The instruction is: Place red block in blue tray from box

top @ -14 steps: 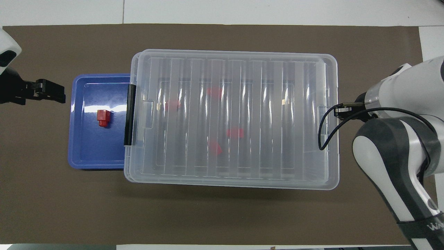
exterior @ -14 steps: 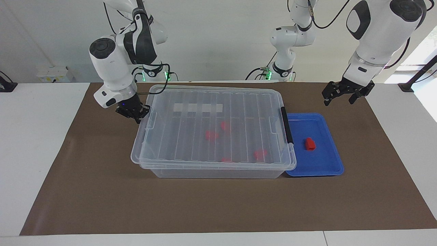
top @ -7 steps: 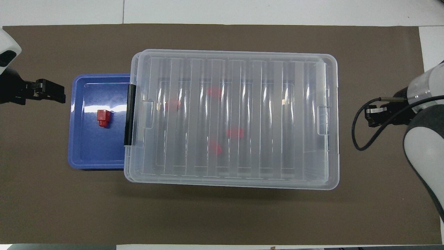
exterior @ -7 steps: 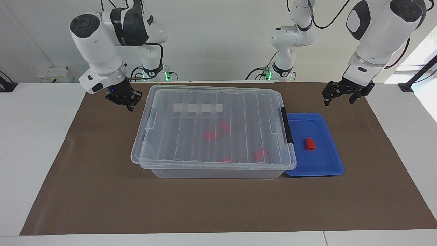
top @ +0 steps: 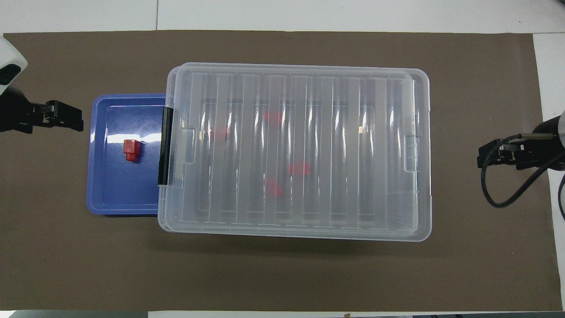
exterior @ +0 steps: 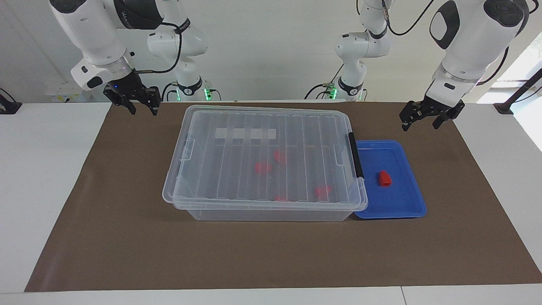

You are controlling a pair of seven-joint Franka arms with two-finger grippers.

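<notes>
The box (exterior: pixel 264 212), a clear bin with its ribbed lid (exterior: pixel 237 178) shut on it, stands mid-table; it also shows in the overhead view (top: pixel 397 154). Several red blocks (exterior: pixel 262 167) show through the lid. One red block (exterior: pixel 384 178) lies in the blue tray (exterior: pixel 402 203), which sits against the box's latched end; the overhead view shows the block (top: pixel 131 150) and the tray (top: pixel 119 190) too. My left gripper (exterior: pixel 420 126) hangs open and empty over the mat beside the tray. My right gripper (exterior: pixel 143 111) is open and empty, raised beside the box's unlatched end.
A brown mat (exterior: pixel 127 237) covers the white table (exterior: pixel 38 190). A black latch (exterior: pixel 355 161) runs along the box's end next to the tray. A white label strip (exterior: pixel 245 133) shows through the lid. A black cable (top: pixel 499 194) loops by the right gripper (top: pixel 485 157).
My right gripper has drawn away from the box's end, rising and moving toward the right arm's end of the table. The left arm, box, tray and blocks have not moved.
</notes>
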